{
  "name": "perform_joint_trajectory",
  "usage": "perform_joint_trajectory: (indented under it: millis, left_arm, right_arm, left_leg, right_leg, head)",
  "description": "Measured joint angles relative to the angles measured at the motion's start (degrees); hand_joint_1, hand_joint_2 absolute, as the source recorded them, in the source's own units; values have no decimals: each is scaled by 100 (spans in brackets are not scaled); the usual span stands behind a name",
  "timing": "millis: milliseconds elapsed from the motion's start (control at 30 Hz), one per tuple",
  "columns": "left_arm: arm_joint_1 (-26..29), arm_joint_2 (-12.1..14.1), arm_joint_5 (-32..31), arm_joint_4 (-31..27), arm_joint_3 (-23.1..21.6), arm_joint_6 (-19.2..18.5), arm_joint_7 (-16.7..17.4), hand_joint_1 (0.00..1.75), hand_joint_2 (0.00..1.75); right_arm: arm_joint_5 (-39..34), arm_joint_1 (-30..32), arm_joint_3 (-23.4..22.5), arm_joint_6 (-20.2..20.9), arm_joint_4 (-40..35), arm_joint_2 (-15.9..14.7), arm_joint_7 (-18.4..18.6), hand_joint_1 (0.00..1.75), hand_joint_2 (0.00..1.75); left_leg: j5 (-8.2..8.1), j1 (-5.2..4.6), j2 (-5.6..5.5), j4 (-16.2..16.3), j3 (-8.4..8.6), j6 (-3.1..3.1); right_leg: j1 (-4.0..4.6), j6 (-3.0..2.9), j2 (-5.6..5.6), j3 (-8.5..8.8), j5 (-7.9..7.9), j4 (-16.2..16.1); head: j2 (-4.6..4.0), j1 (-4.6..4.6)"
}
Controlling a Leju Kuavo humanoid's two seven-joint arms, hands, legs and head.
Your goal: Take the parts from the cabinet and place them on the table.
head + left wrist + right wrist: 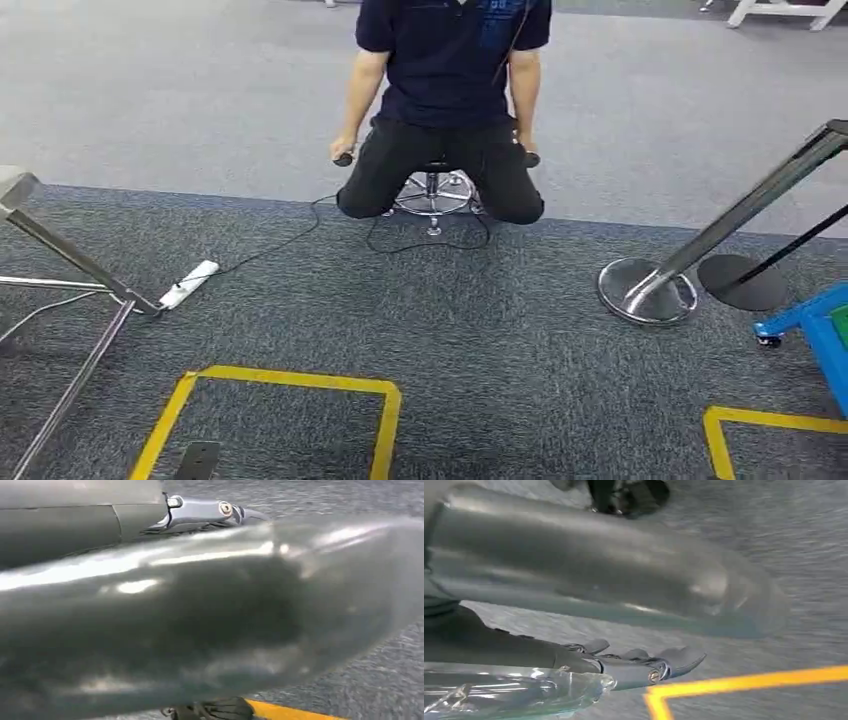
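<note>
My left hand (150, 605) hangs over grey carpet, its thick grey thumb blurred and close to the camera. Its dark fingers (200, 511) lie straight with nothing between them and the thumb. My right hand (589, 575) also hangs over the carpet with its fingers (644, 665) stretched out straight and holding nothing. A crinkled clear plastic film (514, 690) lies along that hand near the wrist. The head view looks down at carpeted floor.
A person (445, 90) sits on a wheeled stool (432, 192) straight ahead, holding a controller in each hand. Yellow tape squares (290, 382) (770, 418) mark the carpet. A power strip (188, 284) and metal frame (70, 262) lie left; a chrome stand base (648, 290) and blue cart (815, 335) stand right.
</note>
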Motion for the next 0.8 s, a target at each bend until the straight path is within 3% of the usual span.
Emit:
perform_joint_trajectory:
  millis: [33, 67, 100, 167, 200, 233, 267, 367, 400, 433, 467, 533, 567, 600, 633, 700, 733, 767, 800]
  left_arm:
    - [3, 7, -11, 0, 0, 0, 0, 0, 0]
    - [-1, 9, -13, 0, -2, -2, 0, 0, 0]
    - [-6, 9, -15, 0, -2, -4, 0, 0, 0]
    - [-16, 7, -22, 0, 0, -9, 2, 0, 0]
    - [-20, 4, -26, 0, -2, -11, 2, 0, 0]
    - [-24, 7, -31, 0, -2, -11, 2, 0, 0]
    - [-28, 9, -30, 0, 0, -11, 2, 0, 0]
    - [-47, 7, -35, 0, -2, -11, 2, 0, 0]
    - [-53, 4, -37, 0, -2, -11, 2, 0, 0]
    - [-57, 7, -44, 0, -2, -11, 2, 0, 0]
    - [-53, 4, -48, 0, -2, -11, 2, 0, 0]
    - [-30, 7, -63, 0, -2, -11, 9, 0, 0]
    - [-24, 7, -72, 0, -2, -11, 24, 0, 0]
    - [-22, 9, -81, 0, -2, -11, 26, 0, 0]
    - [-22, 9, -83, 0, -2, -9, 46, 0, 0]
    - [-25, 15, -146, 0, -2, -4, 79, 0, 0]
    - [-25, 15, -192, 0, -6, 7, 109, 0, 0]
    - [-20, 13, -221, 0, -11, 13, 127, 0, 0]
    - [-25, 9, -259, 2, -17, 15, 164, 0, 0]
  right_arm:
    - [4, -22, -9, 2, 61, 9, 103, 0, 0]
    - [11, -19, -18, 9, 114, 20, 174, 0, 0]
    - [13, -2, -35, 13, 167, 33, 250, 0, 0]
    - [13, 10, -66, 33, 230, 59, 357, 0, 0]
    - [13, 1, -79, 35, 250, 68, 377, 0, 0]
    - [13, -17, -85, 35, 258, 74, 390, 0, 0]
    - [13, -47, -88, 41, 271, 83, 396, 0, 0]
    - [13, -27, -101, 50, 320, 94, 407, 0, 0]
    - [13, -23, -105, 50, 339, 96, 410, 0, 0]
    - [13, -15, -107, 48, 344, 107, 416, 0, 0]
    - [15, -34, -112, 50, 348, 112, 423, 0, 0]
    - [15, -69, -131, 72, 352, 116, 462, 0, 0]
    - [15, -64, -140, 85, 359, 123, 506, 0, 0]
    - [17, -61, -142, 90, 365, 129, 532, 0, 0]
    - [26, -52, -144, 94, 372, 138, 567, 0, 0]
    - [41, -45, -149, 129, 390, 175, 626, 0, 0]
    - [52, -49, -149, 149, 389, 190, 648, 0, 0]
    - [59, -64, -149, 166, 390, 190, 663, 0, 0]
    - [66, -79, -149, 177, 390, 190, 672, 0, 0]
  left_leg:
    - [-4, -11, 93, 1, -8, 8]
    - [-6, -21, 172, 2, -10, 11]
    - [-9, -24, 238, 2, -7, 13]
    - [-25, -28, 369, 4, 13, 10]
    - [-41, -28, 430, 6, 35, -12]
    - [-58, -47, 479, 10, 58, -38]
    - [-87, -95, 535, 42, 52, -76]
    - [-56, -80, 674, 0, 79, -134]
    - [-83, -78, 703, 4, 80, -167]
    - [-181, -54, 444, 90, 50, -217]
    - [-417, -38, 188, 436, -97, -244]
    - [-832, -21, 73, 1321, -506, -268]
    - [-942, -11, 61, 1725, -711, -273]
    - [-911, -9, 60, 1782, -748, -270]
    - [-738, -4, 56, 1637, -692, -267]
    - [-232, 27, -34, 827, -307, -265]
    - [-41, 65, -255, 371, -79, -280]
    - [-44, 88, -491, 98, 29, -286]
    - [-85, 94, -448, 64, 29, -257]
  right_leg:
    - [0, 4, -38, -182, -182, 423]
    - [0, 8, -64, -285, -267, 709]
    - [0, 9, -73, -251, -220, 713]
    - [0, -8, -115, 169, 136, 43]
    - [4, -17, -226, 498, 344, -507]
    - [33, -22, -524, 706, 341, -896]
    - [60, -96, -526, 776, 341, -947]
    - [92, -200, -333, 711, 369, -945]
    - [62, -248, -276, 720, 401, -984]
    - [41, -276, -222, 718, 420, -997]
    - [22, -306, -165, 706, 437, -999]
    - [17, -317, -28, 681, 444, -999]
    - [19, -316, 61, 674, 446, -999]
    - [18, -313, 110, 675, 449, -999]
    - [17, -306, 191, 676, 454, -999]
    - [-1, -268, 351, 678, 477, -998]
    - [-11, -241, 417, 671, 487, -997]
    - [24, -201, 490, 629, 488, -951]
    - [11, -178, 550, 587, 512, -949]
  head:
    - [0, 2]
    - [0, 2]
    - [0, 0]
    - [0, 2]
    - [0, 4]
    - [0, 7]
    - [0, -4]
    - [0, -11]
    - [0, -9]
    - [0, -24]
    - [0, -42]
    - [0, -57]
    - [0, -57]
    - [0, -53]
    - [0, -57]
    - [0, -55]
    - [0, -59]
    - [0, -68]
    - [0, -57]
